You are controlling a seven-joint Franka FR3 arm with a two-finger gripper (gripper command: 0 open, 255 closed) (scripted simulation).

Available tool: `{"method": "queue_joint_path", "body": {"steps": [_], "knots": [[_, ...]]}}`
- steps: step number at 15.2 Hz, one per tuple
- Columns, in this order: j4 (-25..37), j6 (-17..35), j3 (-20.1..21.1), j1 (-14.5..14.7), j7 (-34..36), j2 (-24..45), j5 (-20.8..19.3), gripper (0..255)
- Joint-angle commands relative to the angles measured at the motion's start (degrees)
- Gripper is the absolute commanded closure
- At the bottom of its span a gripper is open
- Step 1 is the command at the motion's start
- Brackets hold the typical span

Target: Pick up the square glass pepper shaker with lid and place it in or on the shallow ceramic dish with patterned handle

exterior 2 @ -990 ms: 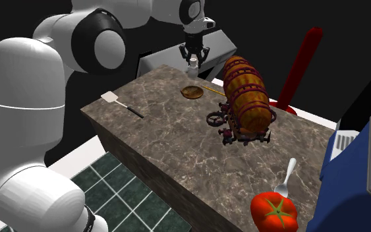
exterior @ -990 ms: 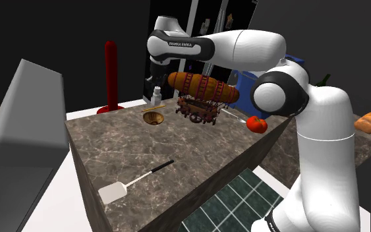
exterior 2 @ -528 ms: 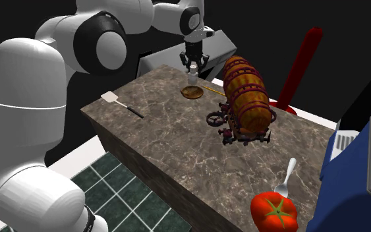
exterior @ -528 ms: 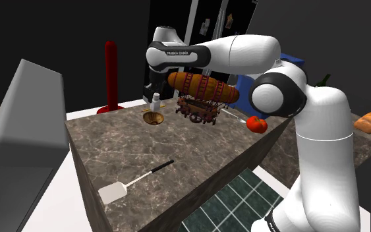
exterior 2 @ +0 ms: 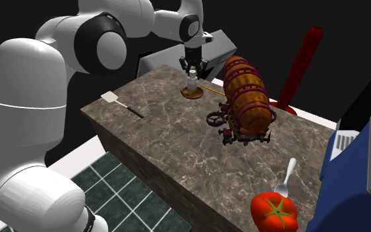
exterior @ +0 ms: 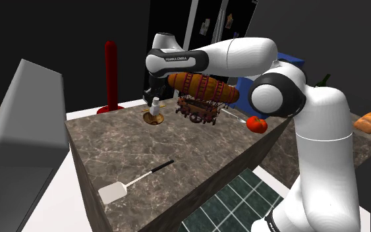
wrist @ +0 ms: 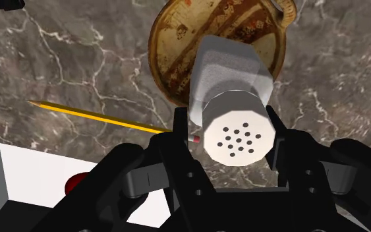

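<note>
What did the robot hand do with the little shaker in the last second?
The gripper, shut on the pepper shaker, carried it down until it sits just over the brown dish, maybe touching it. It never let go. The pencil, spatula, barrel cart and tomato stayed put.

The arm (exterior: 243,56) is made of smooth, rounded white shells, with dark grey rings at the joints (exterior: 294,84). One link has a black band (exterior: 177,60) lettered FRANKA EMIKA in white. Another dark collar (exterior: 269,223) circles the lowest link. The jaws are matte black all over, with blocky, angular housings behind two flat fingers (wrist: 180,128).
</note>
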Motion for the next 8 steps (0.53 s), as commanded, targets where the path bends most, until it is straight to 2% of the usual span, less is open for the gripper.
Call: {"method": "queue_joint_path", "body": {"steps": [1, 3, 4, 8], "knots": [[0.0, 0.0, 0.0, 0.0, 0.0, 0.0, 0.0, 255], [0.0, 0.0, 0.0, 0.0, 0.0, 0.0, 0.0, 255], [0.0, 0.0, 0.0, 0.0, 0.0, 0.0, 0.0, 0], [0.0, 0.0, 0.0, 0.0, 0.0, 0.0, 0.0, 0]]}}
